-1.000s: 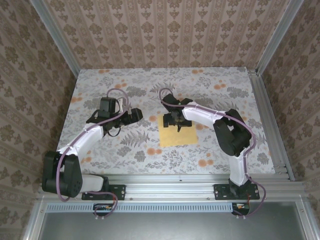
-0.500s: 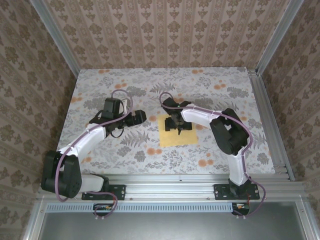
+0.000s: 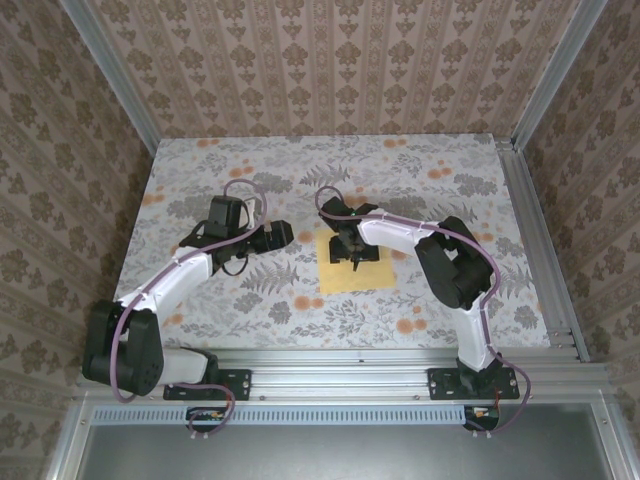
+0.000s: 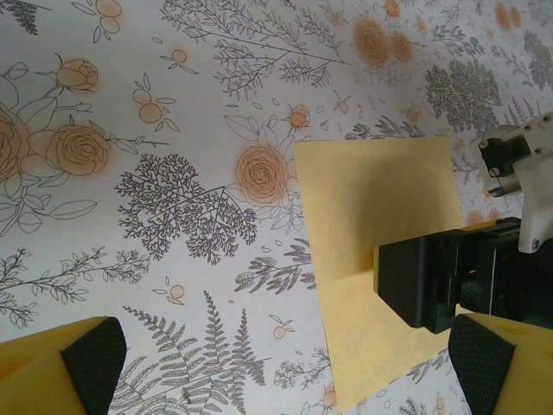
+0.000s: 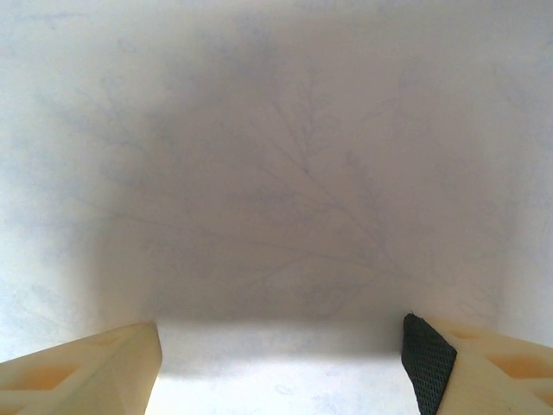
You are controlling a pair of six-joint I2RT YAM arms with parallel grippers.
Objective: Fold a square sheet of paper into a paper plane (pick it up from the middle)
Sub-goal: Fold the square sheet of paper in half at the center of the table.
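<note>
The square sheet of paper [image 3: 337,277] lies flat on the floral tablecloth, pale yellow, near the table's middle. My right gripper [image 3: 351,250] points straight down onto the sheet's middle, its black body [image 4: 445,277] covering that part. In the right wrist view its jaws [image 5: 281,359] stand wide apart over a pale, blurred surface very close below, with nothing pinched between them. My left gripper [image 3: 283,233] hovers open just left of the sheet; its yellow fingertips [image 4: 86,359] frame the sheet's left edge [image 4: 380,199].
The printed tablecloth [image 3: 250,290] covers the whole table. Metal rails run along the front [image 3: 340,360] and the right side [image 3: 535,250]. Patterned walls close in the left, back and right.
My left gripper has moved a little right, toward the sheet. My right arm has settled lower over the sheet's middle.
</note>
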